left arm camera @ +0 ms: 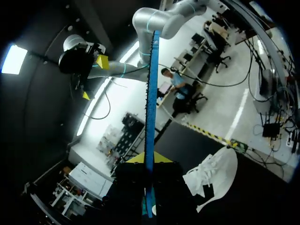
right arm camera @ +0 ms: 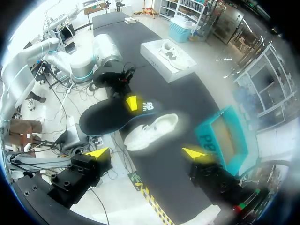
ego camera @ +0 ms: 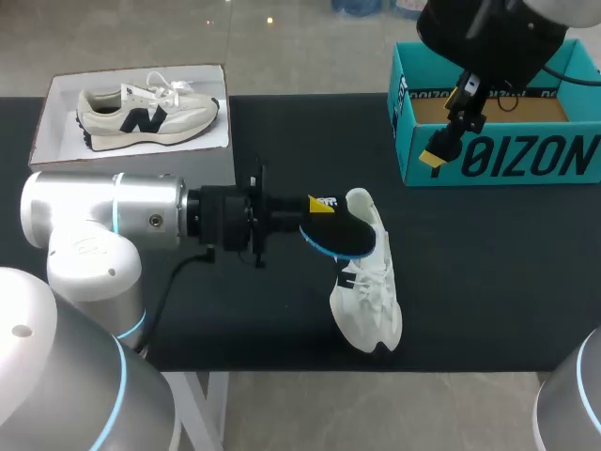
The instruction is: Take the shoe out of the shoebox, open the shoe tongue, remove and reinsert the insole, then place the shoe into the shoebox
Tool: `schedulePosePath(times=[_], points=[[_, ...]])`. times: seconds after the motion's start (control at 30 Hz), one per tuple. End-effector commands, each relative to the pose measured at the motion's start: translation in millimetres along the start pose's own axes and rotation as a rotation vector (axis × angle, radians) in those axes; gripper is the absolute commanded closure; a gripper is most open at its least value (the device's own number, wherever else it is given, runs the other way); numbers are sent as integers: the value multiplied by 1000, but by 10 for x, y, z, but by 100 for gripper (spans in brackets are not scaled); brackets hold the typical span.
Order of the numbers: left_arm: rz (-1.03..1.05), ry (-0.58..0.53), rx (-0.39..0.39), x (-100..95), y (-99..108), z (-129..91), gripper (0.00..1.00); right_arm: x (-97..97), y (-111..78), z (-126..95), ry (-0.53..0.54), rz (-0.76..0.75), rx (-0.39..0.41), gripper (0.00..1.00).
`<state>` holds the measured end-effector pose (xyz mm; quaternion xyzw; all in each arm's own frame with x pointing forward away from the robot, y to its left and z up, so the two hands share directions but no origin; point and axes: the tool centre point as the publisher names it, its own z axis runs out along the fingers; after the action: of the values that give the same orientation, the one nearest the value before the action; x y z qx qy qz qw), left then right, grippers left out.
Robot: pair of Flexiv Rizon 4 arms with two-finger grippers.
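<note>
A white shoe (ego camera: 366, 287) lies on the black table, also seen in the wrist views (left arm camera: 213, 176) (right arm camera: 150, 132). Just above its heel end hangs a dark insole (ego camera: 340, 235) with a blue edge, and my left gripper (ego camera: 319, 205) is shut on one end of it. From the left wrist the insole (left arm camera: 150, 108) shows edge-on, clamped in the left gripper (left arm camera: 149, 158). My right gripper (ego camera: 449, 122) hangs open and empty over the teal shoebox (ego camera: 498, 155). Its own view looks down past the open right gripper (right arm camera: 146, 153) onto the insole (right arm camera: 110, 117), the shoe and the shoebox (right arm camera: 225, 136).
A white box lid (ego camera: 56, 141) holding a cream sneaker with a dark logo (ego camera: 146, 115) sits at the back left of the table, also seen from the right wrist (right arm camera: 168, 54). The table's front edge runs just below the white shoe.
</note>
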<state>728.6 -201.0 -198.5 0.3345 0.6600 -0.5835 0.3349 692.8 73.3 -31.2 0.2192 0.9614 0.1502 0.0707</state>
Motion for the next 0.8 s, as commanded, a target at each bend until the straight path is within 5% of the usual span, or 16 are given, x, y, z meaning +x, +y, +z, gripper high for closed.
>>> schedulePosePath(times=[0.03,0.8], points=[[187,-33,-11,157,18,-43,100,-13,22,4,2,0,5,0],[162,-20,-1,164,10,-45,100,-13,22,4,2,0,5,0]])
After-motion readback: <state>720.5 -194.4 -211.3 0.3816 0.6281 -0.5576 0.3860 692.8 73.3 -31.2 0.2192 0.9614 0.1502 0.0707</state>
